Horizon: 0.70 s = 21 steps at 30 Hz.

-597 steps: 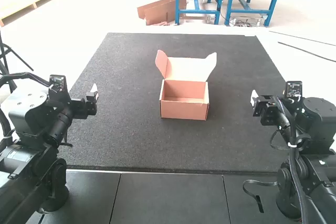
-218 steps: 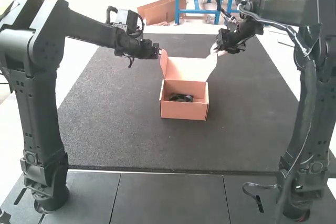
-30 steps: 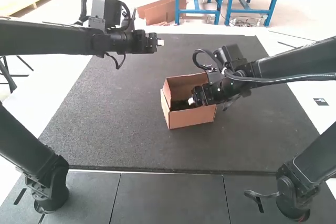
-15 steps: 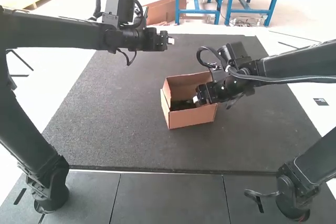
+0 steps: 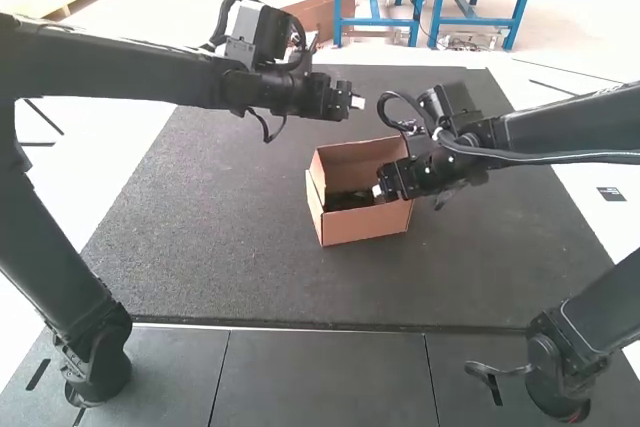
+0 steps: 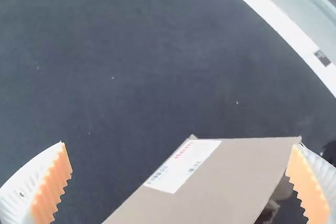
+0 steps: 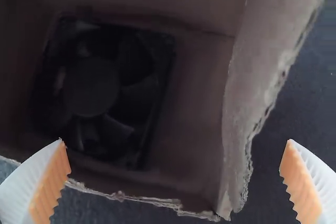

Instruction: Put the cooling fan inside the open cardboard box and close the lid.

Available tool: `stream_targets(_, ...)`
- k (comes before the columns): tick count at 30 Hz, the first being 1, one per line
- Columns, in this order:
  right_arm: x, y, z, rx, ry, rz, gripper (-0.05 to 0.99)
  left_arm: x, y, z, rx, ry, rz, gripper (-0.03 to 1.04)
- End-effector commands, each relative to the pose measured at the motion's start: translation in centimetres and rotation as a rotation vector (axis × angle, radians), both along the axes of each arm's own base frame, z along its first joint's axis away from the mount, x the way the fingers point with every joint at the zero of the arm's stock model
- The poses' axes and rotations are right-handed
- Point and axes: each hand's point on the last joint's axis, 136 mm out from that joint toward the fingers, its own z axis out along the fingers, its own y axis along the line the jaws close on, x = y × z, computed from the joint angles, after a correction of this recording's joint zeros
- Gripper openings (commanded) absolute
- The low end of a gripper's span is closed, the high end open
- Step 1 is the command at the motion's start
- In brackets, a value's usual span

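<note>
Cardboard box (image 5: 345, 229), brown and open at the top, sits near the middle of a black mat (image 5: 200, 237), turned a little off square. A black cooling fan (image 7: 102, 90) lies flat on the box floor with its blades facing up.

From the 9 o'clock side of the table, the left arm stretches across. The left gripper (image 5: 352, 102) hangs off the box at its 12 o'clock, clear of the cardboard. Its white ribbed fingers (image 6: 44, 190) with orange pads are spread wide and grasp nothing. Its wrist view shows a flat cardboard panel with a white label (image 6: 184, 163), seen between the two fingers, and bare mat beyond.

The right gripper (image 5: 383, 187) is at the box's 3 o'clock end, low over the rim. Its jaws are also spread wide, with nothing between the pads. Its wrist view looks straight down into the box at the fan, and one ragged side wall (image 7: 252, 103) rises between the fingers. Whether a finger touches that wall cannot be told.
</note>
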Motion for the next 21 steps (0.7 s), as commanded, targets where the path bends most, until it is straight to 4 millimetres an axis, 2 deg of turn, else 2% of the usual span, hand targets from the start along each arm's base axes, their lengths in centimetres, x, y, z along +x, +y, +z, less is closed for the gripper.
stream_targets(1, 1.8, -0.7, 4.0, 0.043, -0.105, -0.037, 0.92, -0.1, -0.2, -1.4, 0.025, 0.018, -0.007, 0.97)
stream_targets(10, 3.6, -1.8, 11.1, 0.125, -0.266, -0.085, 0.91, 0.4, -0.8, -4.3, 0.072, 0.062, 0.002, 0.97)
stream_targets(18, 3.3, -2.2, 14.3, 0.14, -0.294, -0.091, 0.91, -0.3, -2.0, -6.8, 0.108, 0.111, -0.028, 0.97)
stream_targets(21, 3.3, -3.1, 14.6, 0.133, -0.292, -0.111, 0.91, -1.1, -2.3, -7.6, 0.128, 0.136, -0.044, 0.97)
